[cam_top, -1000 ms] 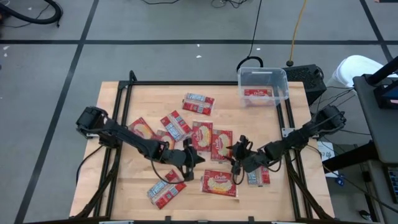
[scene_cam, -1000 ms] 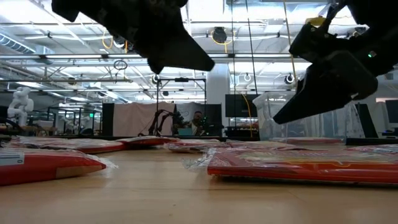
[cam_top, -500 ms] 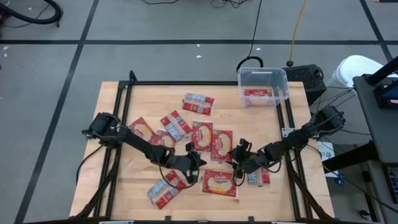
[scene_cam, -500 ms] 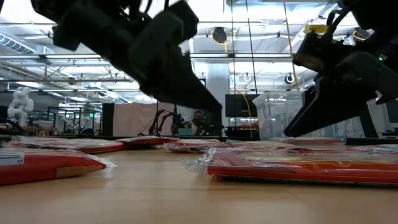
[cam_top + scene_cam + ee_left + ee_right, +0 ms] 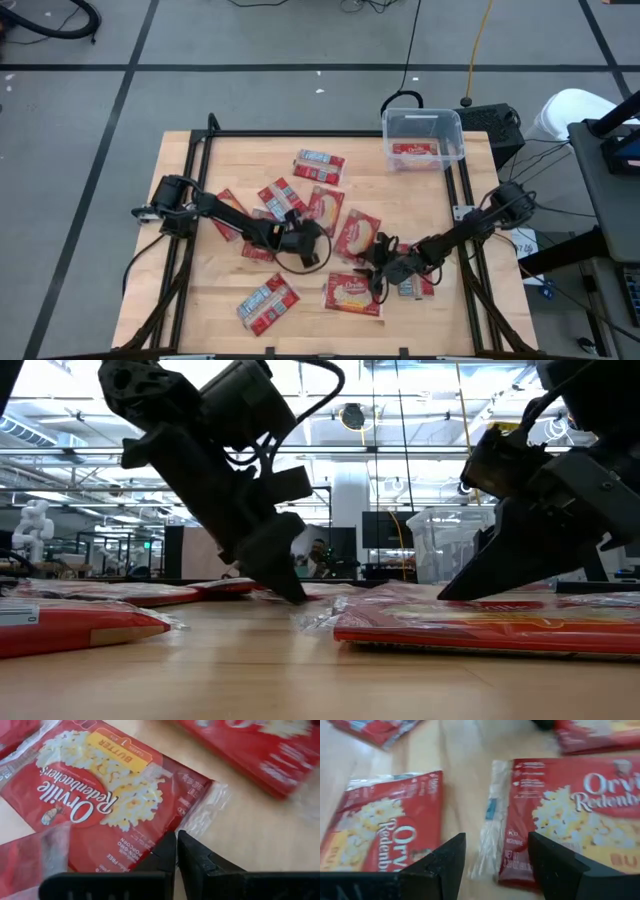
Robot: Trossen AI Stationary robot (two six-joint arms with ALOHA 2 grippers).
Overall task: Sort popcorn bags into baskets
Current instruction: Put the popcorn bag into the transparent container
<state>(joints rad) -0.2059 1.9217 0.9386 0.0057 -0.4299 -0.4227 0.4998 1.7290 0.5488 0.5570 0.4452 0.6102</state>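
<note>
Red flat popcorn packets lie scattered on the wooden counter; the clear plastic tub holds one. Left gripper pressed together; right gripper spread, should straddle an edge squarely.

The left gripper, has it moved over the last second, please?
Yes. In the high view the left gripper has moved up the table, toward the clear tub, onto a popcorn bag.
</note>
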